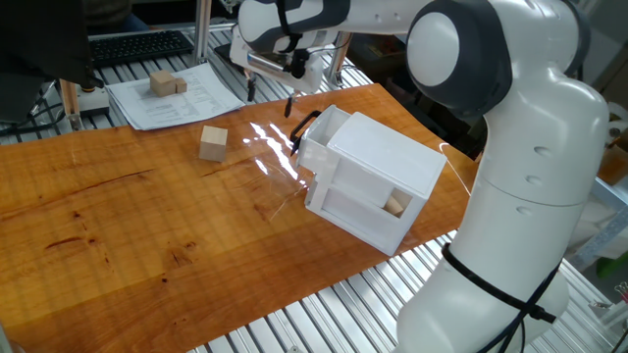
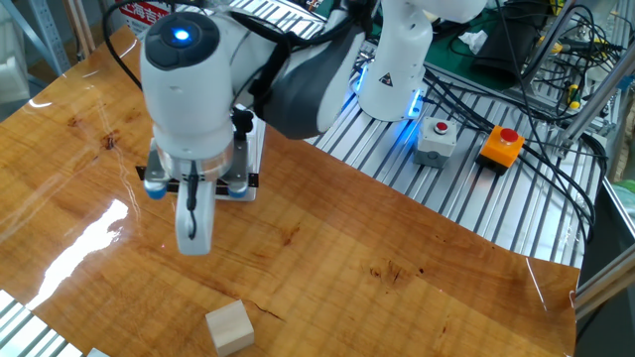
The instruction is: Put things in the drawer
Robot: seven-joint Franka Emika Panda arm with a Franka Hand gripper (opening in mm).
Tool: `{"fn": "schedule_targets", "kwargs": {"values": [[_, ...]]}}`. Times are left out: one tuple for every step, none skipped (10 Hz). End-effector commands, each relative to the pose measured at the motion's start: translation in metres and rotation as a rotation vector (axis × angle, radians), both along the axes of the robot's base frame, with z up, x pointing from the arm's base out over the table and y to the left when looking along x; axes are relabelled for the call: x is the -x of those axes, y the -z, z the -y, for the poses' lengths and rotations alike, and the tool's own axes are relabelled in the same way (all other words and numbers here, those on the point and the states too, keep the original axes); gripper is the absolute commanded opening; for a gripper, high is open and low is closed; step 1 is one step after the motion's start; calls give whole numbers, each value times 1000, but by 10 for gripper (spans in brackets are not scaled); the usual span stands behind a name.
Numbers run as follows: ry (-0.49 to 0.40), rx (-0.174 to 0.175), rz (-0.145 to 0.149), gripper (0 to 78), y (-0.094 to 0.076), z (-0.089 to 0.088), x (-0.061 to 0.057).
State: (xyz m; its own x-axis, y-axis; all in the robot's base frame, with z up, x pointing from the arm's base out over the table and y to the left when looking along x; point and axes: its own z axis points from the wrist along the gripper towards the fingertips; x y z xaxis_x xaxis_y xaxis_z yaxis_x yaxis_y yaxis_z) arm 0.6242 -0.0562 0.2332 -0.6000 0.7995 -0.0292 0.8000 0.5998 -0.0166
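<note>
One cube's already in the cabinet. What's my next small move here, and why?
Probably carry the gripper toward the loose cube on the table and lower over it. The gripper looks open and empty, hanging above the table beside the drawer, and that cube lies nearest.

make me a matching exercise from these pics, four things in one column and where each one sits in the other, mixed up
Things
1. wooden cube alone
2. pair of wooden cubes
3. wooden cube seen through the cabinet's side opening
4. claw

Places
A. on the sheet of paper
B. in the air above the table's far edge, left of the drawer handle
C. inside the white cabinet
D. on the bare wooden table, between the paper and the cabinet

Pairs: 1-D, 2-A, 3-C, 4-B
</note>
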Motion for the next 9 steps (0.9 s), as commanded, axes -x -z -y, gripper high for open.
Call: {"fn": "schedule_targets", "kwargs": {"values": [[-92, 0, 8, 774, -9, -13, -5], [-107, -1, 7, 774, -10, -15, -6], [-137, 0, 6, 774, -11, -23, -10], [-137, 0, 6, 774, -11, -23, -10], [-196, 4, 3, 774, -11, -32, -16], [-226, 8, 1, 774, -10, -33, -18], [-256, 7, 1, 774, -9, -33, -19], [-279, 8, 0, 774, -8, -33, -21], [-294, 7, 0, 774, -6, -33, -22]]}}
